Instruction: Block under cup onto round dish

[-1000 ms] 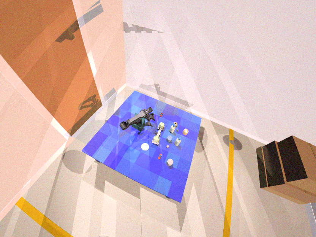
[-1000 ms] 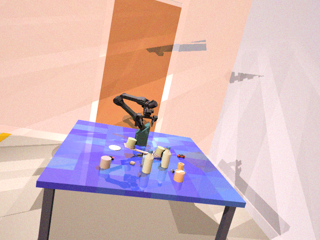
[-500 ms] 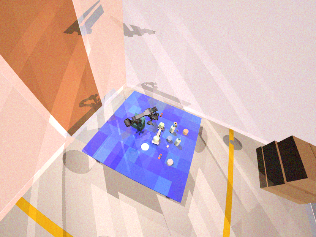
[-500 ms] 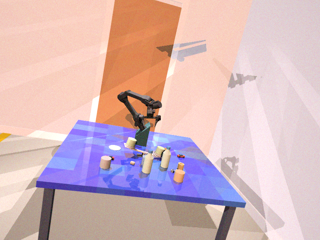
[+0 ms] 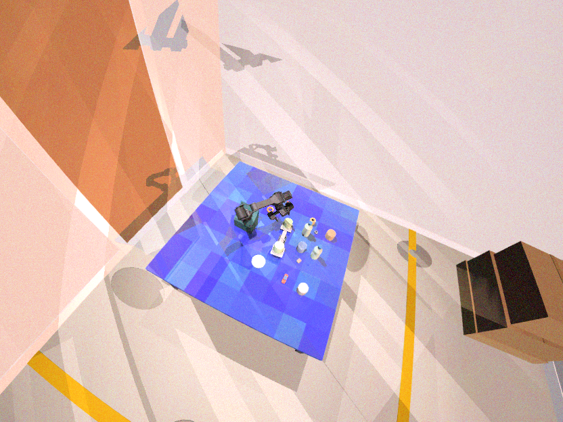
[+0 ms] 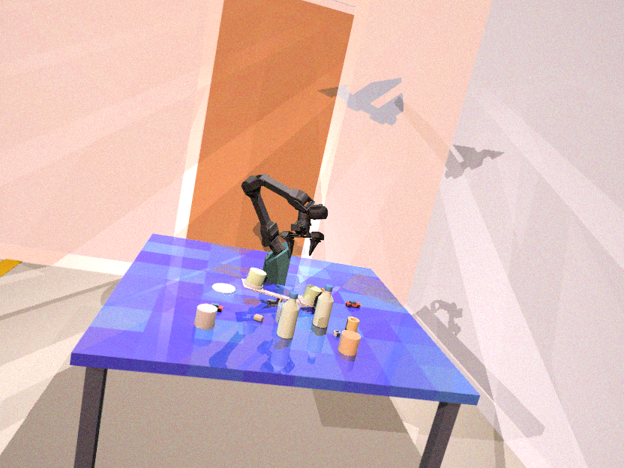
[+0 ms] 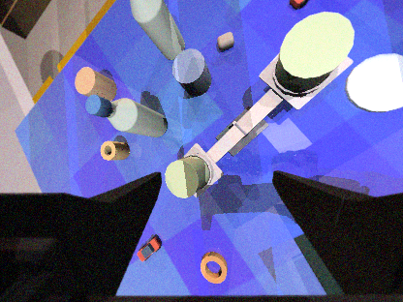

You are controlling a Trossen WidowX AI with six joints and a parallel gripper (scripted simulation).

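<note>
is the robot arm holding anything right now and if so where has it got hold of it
Nothing is held: the gripper is open above the table, and both pale green cups rest on the balance.

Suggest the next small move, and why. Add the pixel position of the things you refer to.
Probably shift the open pincer (image 5: 281,212) (image 6: 301,253) (image 7: 216,176) to centre over the lower cup (image 5: 287,222) (image 6: 310,294) (image 7: 182,178) before descending: the balance (image 5: 283,237) (image 6: 274,293) (image 7: 225,145) tips down there, suggesting the block's weight, and the wrist view shows that cup off-centre, toward the image-left fingertip.
</note>
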